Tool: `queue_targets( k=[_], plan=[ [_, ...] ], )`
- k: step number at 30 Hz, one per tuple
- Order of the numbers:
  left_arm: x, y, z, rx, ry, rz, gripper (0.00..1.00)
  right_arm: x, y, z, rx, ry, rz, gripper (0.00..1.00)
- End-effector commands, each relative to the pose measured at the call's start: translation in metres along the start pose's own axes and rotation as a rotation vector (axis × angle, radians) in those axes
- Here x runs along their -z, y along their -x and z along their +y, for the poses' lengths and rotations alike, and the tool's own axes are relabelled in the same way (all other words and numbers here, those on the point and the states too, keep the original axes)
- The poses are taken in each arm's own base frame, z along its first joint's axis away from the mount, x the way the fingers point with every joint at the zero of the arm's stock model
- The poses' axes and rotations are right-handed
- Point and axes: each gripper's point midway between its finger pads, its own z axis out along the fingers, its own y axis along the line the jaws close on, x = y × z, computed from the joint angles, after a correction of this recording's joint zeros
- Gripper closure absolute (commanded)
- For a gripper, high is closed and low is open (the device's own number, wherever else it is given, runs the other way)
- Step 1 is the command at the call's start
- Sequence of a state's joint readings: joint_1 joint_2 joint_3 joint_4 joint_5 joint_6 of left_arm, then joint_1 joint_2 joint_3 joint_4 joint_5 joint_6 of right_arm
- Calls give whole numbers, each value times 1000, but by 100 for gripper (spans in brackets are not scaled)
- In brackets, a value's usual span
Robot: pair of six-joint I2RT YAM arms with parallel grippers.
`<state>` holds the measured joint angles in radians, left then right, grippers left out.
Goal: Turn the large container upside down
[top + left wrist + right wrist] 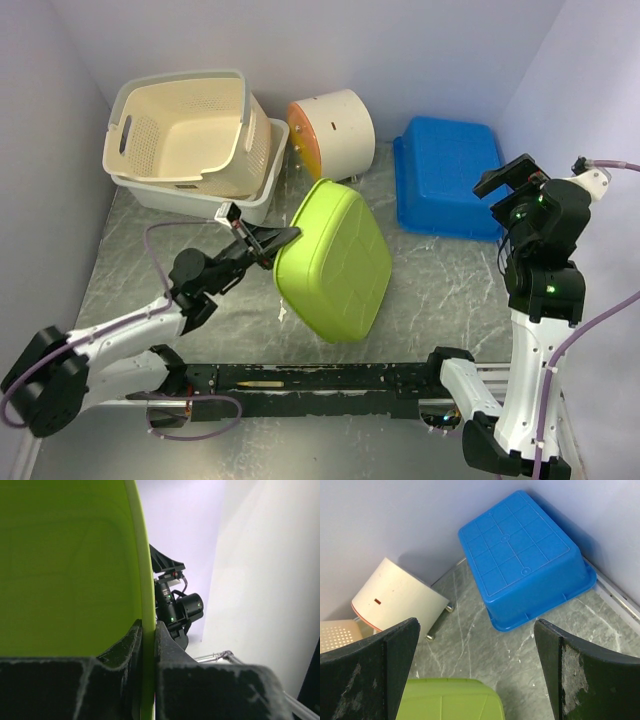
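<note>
The large container [335, 262] is a lime-green tub standing tilted on one edge mid-table, its ribbed underside turned up toward the top camera. My left gripper [285, 237] is shut on its upper-left rim. In the left wrist view the green wall [65, 565] fills the left side and the thin rim sits pinched between both black fingers [175, 650]. My right gripper [515, 178] hovers high at the right, open and holding nothing. Its wrist view looks down past the open gripper [476, 625] at a corner of the green tub [450, 700].
A blue tub [447, 175] lies upside down at the back right, also seen as the blue tub [525, 555]. A white drum with an orange face [335, 130] lies behind the green tub. A beige perforated basket [190, 130] sits inside a white tub [200, 200] at the back left. Walls enclose three sides.
</note>
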<state>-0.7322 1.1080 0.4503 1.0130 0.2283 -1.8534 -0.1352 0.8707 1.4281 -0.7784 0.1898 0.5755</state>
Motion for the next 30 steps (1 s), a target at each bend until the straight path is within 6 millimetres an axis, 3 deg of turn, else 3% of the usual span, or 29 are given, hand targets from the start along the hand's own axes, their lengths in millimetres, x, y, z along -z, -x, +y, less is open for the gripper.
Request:
queue_targets(
  k=[1,3,4,5,10,21,30],
  plan=[
    [22,21,19,39,121,-150,93,-1,-1,3,3,19,-6,0],
    [34,30,33,13,226,-222,93,-2,-3,3,1,20,0,0],
    [37,32,27,-16,229,-246,93,-2,-4,3,0,20,1,0],
    [46,38,37,-35,305,-290,93,-3,-5,3,-1,19,3,0],
    [69,54,45,-110,423,-403,93,-4,-9,3,-6,25,12,0],
    [96,62,98,-234,593,-391,74,-6,-16,0,-5,20,28,0],
    [106,66,140,-351,699,-324,56,-10,-27,-1,-5,27,54,0]
  ],
)
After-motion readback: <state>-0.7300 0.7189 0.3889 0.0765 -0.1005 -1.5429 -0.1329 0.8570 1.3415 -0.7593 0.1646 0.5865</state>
